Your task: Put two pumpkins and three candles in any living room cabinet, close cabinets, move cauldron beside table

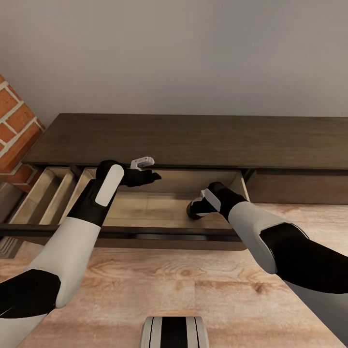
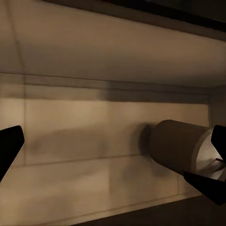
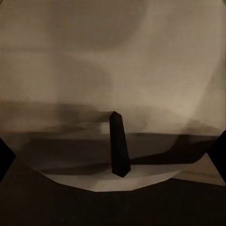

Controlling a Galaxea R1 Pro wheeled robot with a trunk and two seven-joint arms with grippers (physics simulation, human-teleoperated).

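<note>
1. The cabinet (image 1: 193, 140), a long low dark-brown console, stands against a plain pale wall, with a brick column (image 1: 14, 130) at its left end.
2. 2 of its drawers are pulled out over the wood floor (image 1: 159, 285): a wide middle drawer (image 1: 159, 208) with a pale wood inside, and a narrower one (image 1: 43, 193) beside it at the left.
3. The left gripper (image 1: 147, 175) reaches into the back left part of the middle drawer. Its jaws are spread wide and hold nothing; in the left wrist view the 2 dark fingertips (image 2: 9, 146) sit at opposite edges with drawer floor and a candle between them.
4. The candle (image 2: 181, 146) stands upright on the drawer floor, a tan cylinder with its paler flat end turned toward the left wrist camera.
5. The right gripper (image 1: 195, 211) is down in the right part of the same drawer, held around that candle. In the right wrist view the pale round top (image 3: 113, 84) and its dark wick (image 3: 118, 143) sit right before the camera, with dark fingertips (image 3: 217, 155) at both edges. I cannot tell whether those jaws actually press on the candle.
</note>
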